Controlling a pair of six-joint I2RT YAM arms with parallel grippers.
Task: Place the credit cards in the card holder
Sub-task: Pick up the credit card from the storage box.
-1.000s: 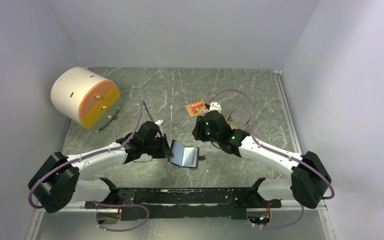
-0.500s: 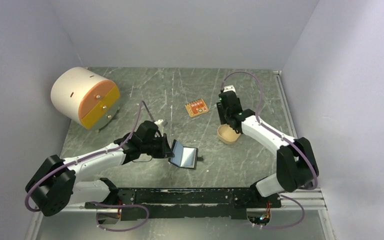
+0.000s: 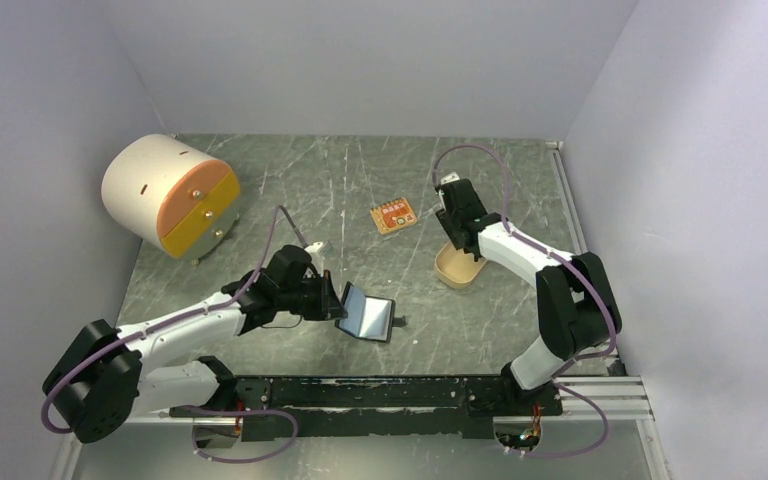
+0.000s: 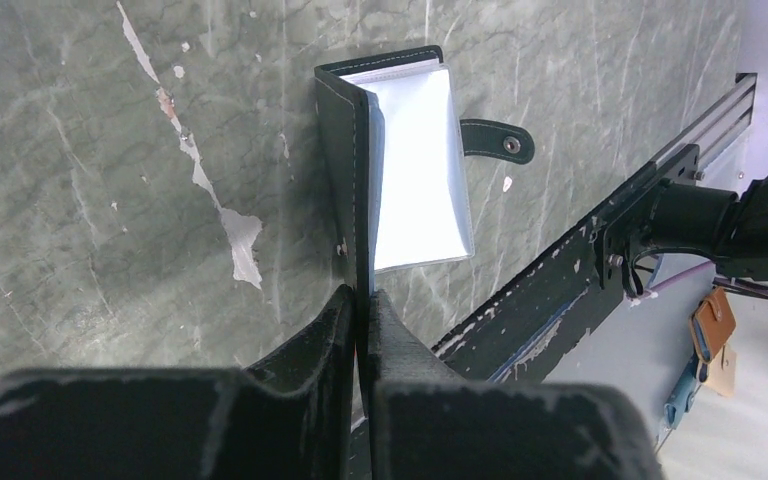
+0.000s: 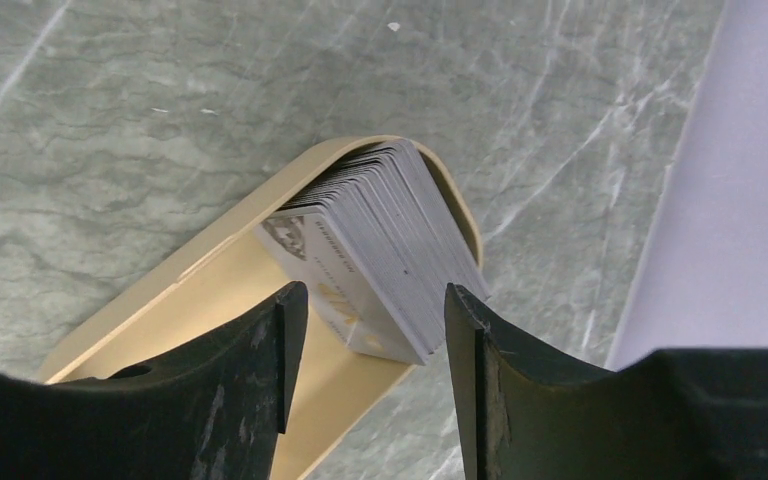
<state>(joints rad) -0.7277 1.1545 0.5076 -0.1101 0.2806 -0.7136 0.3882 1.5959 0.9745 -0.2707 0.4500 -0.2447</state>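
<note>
My left claw (image 4: pixel 363 300) is pinched shut on the edge of one cover of the card holder (image 4: pixel 400 170), so that cover stands upright. The other cover lies flat on the green marbled table (image 4: pixel 110 150) with its pale glossy pocket facing up. The snap tab (image 4: pixel 495 140) sticks out from the far side. Seen from above, the card holder (image 3: pixel 368 313) sits at about 6 o'clock from the table's middle, just ahead of the rail between my bases.

My right claw (image 5: pixel 372 305) hangs open over the tan oval tray (image 5: pixel 210 300), a finger on either side of the credit cards (image 5: pixel 380 240) without touching them. The cards lean together as a fanned stack against one end of the tray (too many thin edges to count). From above, the tray (image 3: pixel 457 268) lies at 2 o'clock from the card holder, well apart from it.

A small orange notebook rests at 10 o'clock from the tray, and a white drum with orange and yellow drawers (image 3: pixel 165 195) sits at 10 o'clock from the card holder.
</note>
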